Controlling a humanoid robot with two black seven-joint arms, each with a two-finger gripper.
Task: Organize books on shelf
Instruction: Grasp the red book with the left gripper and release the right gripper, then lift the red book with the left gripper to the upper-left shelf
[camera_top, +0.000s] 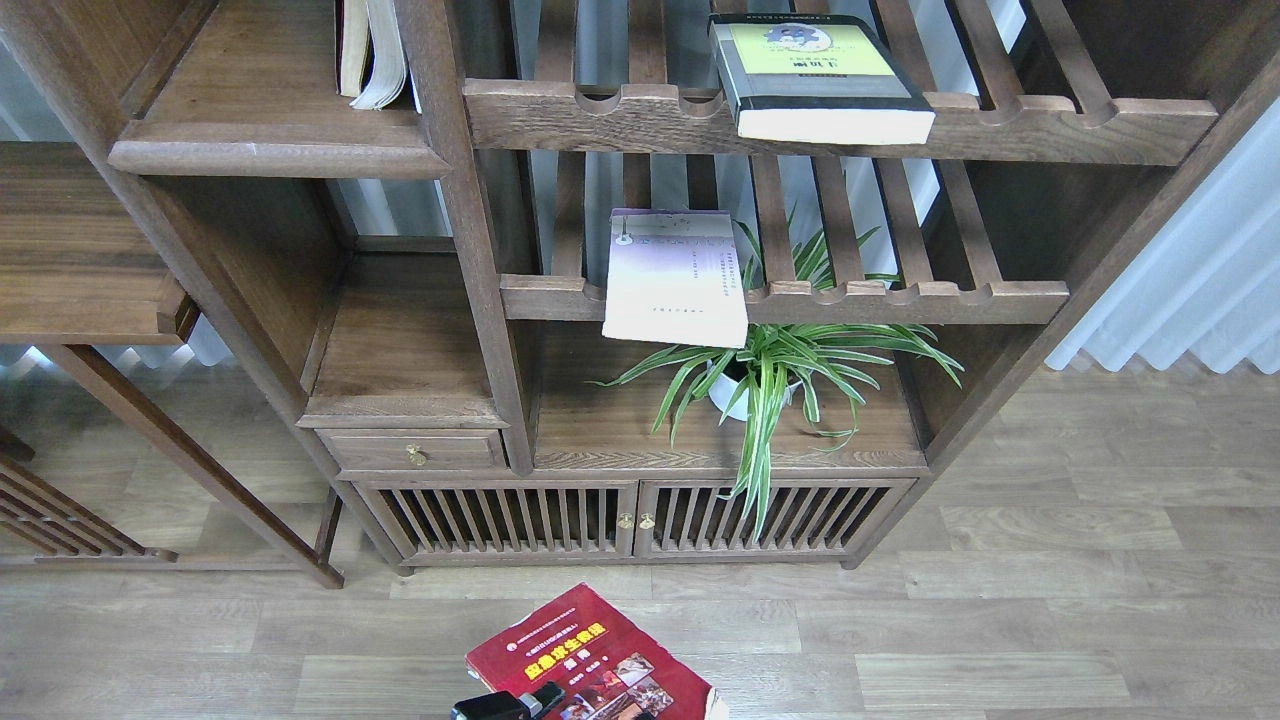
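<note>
Red book (590, 655) at bottom edge, pincer (510, 705) touching it, open floor (1000, 620) rightward

Glossy red paperback (590, 655), matt wooden shelf (270, 155)

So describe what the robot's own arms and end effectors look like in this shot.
Very little of them shows. At the bottom edge only one small piece of an end effector is in view: black, blocky and glossy, with a pale silvery highlight on its left corner and a short black tip. No cables or markings can be made out, and which arm it belongs to cannot be told.
</note>
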